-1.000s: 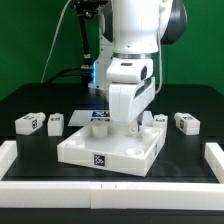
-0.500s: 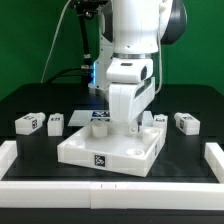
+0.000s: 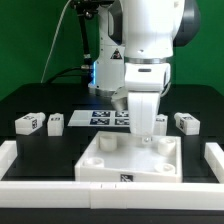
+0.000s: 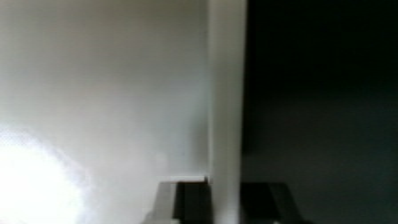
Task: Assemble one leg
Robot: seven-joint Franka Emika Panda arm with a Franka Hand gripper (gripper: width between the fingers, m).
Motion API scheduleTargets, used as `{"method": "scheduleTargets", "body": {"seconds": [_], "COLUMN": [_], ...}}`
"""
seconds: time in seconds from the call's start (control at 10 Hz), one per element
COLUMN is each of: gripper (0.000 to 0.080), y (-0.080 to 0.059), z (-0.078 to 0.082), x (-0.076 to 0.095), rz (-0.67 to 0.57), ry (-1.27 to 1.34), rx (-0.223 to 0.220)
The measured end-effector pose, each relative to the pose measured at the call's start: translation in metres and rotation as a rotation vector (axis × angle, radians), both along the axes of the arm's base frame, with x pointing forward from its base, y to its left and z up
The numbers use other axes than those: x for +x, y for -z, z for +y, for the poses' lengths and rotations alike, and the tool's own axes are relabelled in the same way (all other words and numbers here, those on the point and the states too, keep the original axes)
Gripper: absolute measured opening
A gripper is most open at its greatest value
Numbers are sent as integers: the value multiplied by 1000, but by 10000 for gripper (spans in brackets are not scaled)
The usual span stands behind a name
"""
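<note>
Black surface point(image 3: 45, 150), green wall behind, pretty standard setup. We see the fingers point(image 4: 187, 202) pinched narrow on the far wall of the white tabletop point(image 3: 100, 172), which sits near the front, slightly right. Behind it lies the marker board point(image 3: 100, 117). Legs lie loose farther back: left leg point(image 3: 27, 123), inner-left leg point(image 3: 56, 121), inner-right leg point(image 3: 160, 119), right leg point(image 3: 186, 122).
</note>
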State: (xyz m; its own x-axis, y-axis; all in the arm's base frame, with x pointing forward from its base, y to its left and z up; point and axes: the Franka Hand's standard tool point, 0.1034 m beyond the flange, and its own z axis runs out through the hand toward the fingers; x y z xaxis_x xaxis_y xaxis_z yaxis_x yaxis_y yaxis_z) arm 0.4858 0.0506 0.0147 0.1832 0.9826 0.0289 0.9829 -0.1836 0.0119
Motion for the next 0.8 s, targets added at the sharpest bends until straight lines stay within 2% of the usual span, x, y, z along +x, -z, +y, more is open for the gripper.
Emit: {"method": "scheduleTargets", "body": {"seconds": [0.4,0.6,0.8], "gripper": [59,59,59], "y": [0,0,0], "z": [-1,9,27], "x": [-1,8,15], "rz": [4,30,20], "ry": [-7,-113,-154], "rx": [-3,-27,-26]}}
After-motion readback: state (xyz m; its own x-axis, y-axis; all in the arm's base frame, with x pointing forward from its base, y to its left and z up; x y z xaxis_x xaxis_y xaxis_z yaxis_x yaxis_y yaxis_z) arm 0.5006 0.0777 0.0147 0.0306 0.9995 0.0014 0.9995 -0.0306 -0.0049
